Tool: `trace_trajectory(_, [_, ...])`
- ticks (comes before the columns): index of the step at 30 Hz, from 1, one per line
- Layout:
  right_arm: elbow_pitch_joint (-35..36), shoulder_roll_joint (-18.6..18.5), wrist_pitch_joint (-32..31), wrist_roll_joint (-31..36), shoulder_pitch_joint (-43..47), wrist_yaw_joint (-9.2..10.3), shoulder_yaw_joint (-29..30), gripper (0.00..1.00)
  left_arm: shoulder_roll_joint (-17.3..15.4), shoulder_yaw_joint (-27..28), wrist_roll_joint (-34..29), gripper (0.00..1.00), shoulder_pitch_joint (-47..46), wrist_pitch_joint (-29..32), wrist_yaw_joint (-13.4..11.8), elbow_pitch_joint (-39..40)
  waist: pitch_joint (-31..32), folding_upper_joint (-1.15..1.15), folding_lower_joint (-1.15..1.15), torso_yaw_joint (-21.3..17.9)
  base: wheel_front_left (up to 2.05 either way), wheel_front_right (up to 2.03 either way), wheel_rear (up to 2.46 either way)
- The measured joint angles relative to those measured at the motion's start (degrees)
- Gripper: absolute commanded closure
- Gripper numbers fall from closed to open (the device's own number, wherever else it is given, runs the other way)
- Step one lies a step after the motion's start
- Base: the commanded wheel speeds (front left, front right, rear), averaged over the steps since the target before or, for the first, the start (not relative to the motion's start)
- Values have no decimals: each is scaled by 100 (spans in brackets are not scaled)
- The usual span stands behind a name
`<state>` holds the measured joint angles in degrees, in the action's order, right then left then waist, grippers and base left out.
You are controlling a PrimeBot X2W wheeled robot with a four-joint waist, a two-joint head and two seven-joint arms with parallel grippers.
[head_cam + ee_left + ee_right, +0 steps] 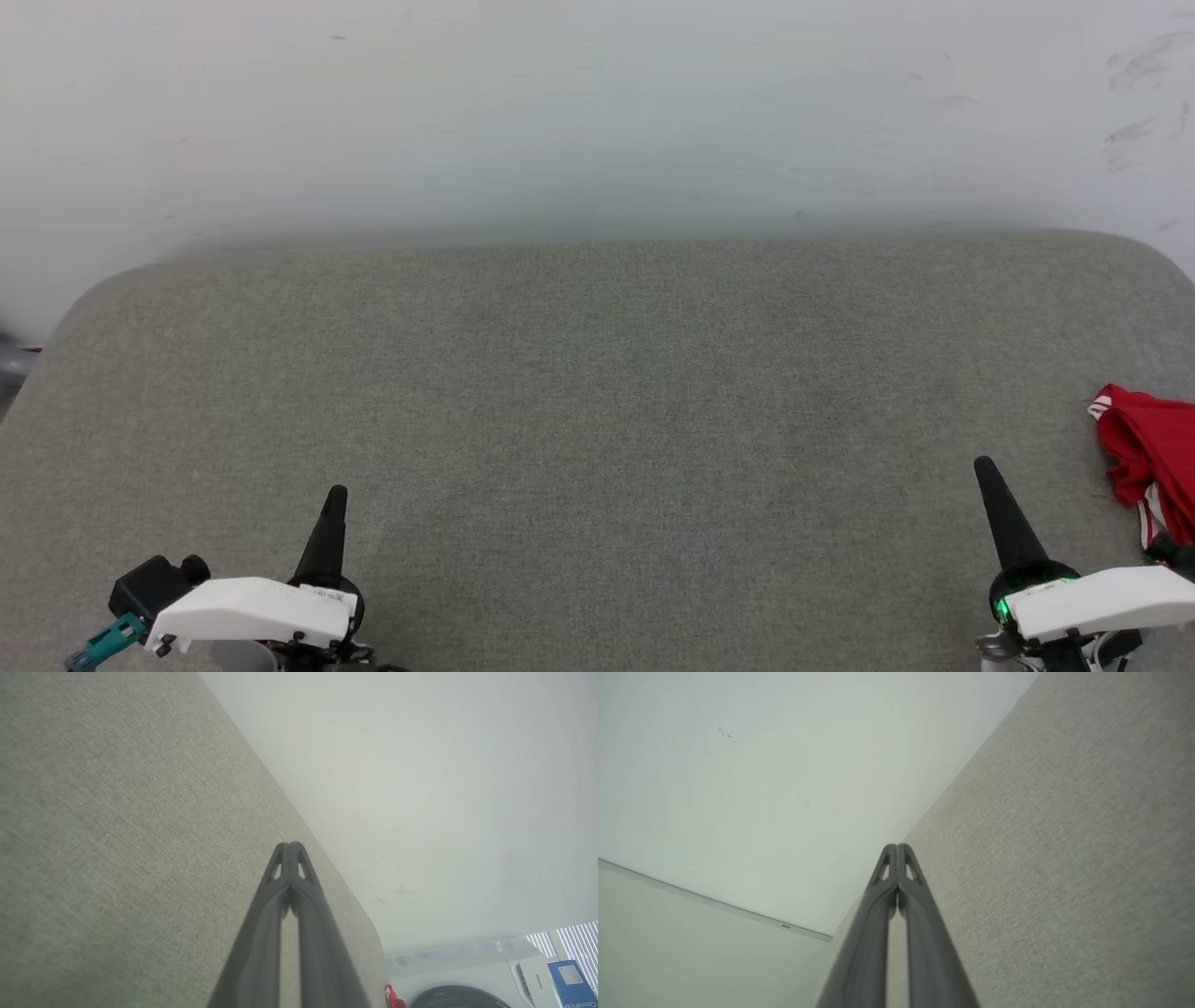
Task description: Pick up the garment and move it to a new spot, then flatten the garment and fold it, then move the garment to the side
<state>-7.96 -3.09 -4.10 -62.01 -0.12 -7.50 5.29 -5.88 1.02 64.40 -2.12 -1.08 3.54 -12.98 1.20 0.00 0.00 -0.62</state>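
Desk: Head view?
Me: I see the garment (1150, 457) bunched at three o'clock on the grey pad (597, 392), near my right gripper (982, 464); left gripper (337, 491) sits at seven.
Desk: Wrist views?
Me: Both finger pairs pressed together, holding nothing. It looks soft, light, likely slippery; I'd pinch a raised fold by the striped trim (1102, 407).

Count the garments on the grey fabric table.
1: a red garment with white striped trim at the grey table's right edge, cut off by the frame; others may lie beyond view.
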Motion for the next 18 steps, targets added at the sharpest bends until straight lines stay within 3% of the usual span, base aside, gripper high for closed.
trace_trajectory(18, [-205,4,-86,-1025,-217,0,41,100,104,189,943,100,-131,254,118,-34,-39,0,0,18,0,0,0])
